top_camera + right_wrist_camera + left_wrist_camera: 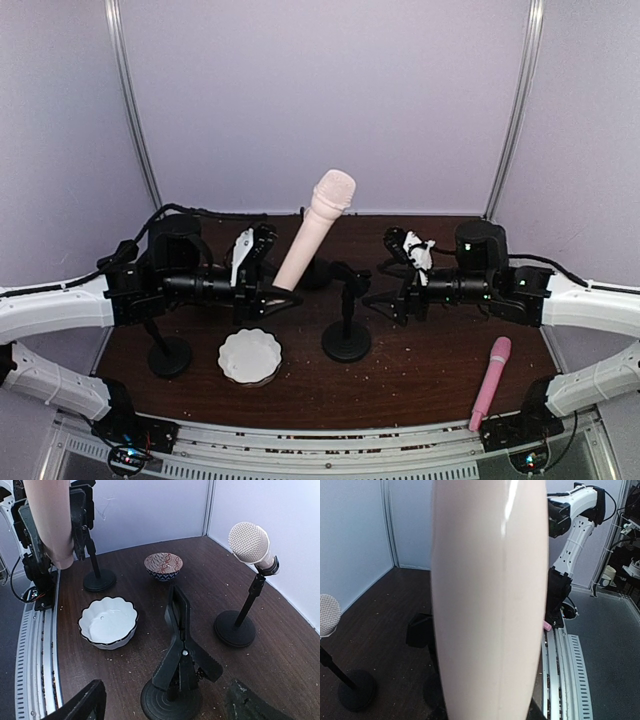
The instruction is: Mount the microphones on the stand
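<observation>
My left gripper is shut on the lower end of a cream microphone, which tilts up and to the right. Up close, its body fills the left wrist view and hides the fingers. Just right of it stands a black stand with a spring clip; the clip is closed and holds nothing. My right gripper is open right beside that clip, with a finger on each side of it. A pink microphone lies on the table at the near right. Another microphone with a white mesh head sits on a far stand.
A white scalloped bowl sits near the front between two stands. A patterned bowl stands further back. A third black stand is at the near left, under my left arm. Crumbs dot the dark table.
</observation>
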`<state>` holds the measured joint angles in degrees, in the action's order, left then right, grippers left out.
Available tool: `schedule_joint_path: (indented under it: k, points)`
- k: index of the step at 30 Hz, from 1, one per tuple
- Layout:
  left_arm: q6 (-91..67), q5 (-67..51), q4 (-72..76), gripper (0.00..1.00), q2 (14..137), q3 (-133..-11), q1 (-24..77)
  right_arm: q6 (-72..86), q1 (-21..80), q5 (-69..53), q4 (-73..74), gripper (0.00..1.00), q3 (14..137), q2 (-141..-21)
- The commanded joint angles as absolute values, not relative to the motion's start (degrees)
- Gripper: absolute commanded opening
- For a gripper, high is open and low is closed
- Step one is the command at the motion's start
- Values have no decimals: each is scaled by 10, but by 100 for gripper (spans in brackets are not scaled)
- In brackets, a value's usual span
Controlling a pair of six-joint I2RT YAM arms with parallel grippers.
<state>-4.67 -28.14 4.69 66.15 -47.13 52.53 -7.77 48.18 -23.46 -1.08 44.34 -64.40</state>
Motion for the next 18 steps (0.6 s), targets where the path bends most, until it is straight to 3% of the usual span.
schedule_joint_path:
  k: [1, 12, 18]
  points:
    - [-48, -298, 71, 0, 667, -479, 522, -92, 483, -224, -60, 83, 462, -671]
    - [-42, -301, 57, 0, 656, -476, 516, -122, 483, -245, -59, 80, 507, -734]
    - [-40, -299, 56, 0, 651, -471, 514, -126, 483, -269, -36, 72, 513, -748]
